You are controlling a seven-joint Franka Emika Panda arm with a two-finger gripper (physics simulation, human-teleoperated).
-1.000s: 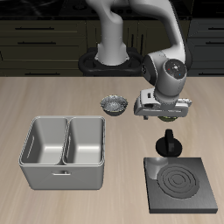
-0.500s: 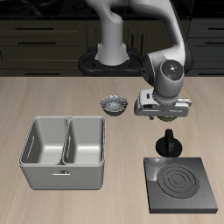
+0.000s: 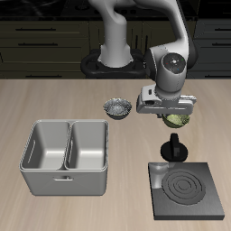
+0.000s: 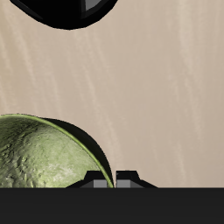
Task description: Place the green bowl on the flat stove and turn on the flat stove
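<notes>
My gripper is shut on the rim of the green bowl and holds it a little above the table, behind the flat stove. In the wrist view the olive bowl hangs at the gripper, with its rim pinched between the fingertips. The flat stove is a black square plate with ring marks near the table's front edge. Its black round knob stands at its back edge, just below the held bowl.
A grey-and-white patterned bowl sits on the table beside the gripper. A grey two-compartment metal basin stands toward the front. The robot's base is at the back. A dark round thing with a grey inside shows in the wrist view.
The gripper has risen a little and shifted sideways with the green bowl, which now shows hanging under it. The stove, the basin and the patterned bowl have not moved.
</notes>
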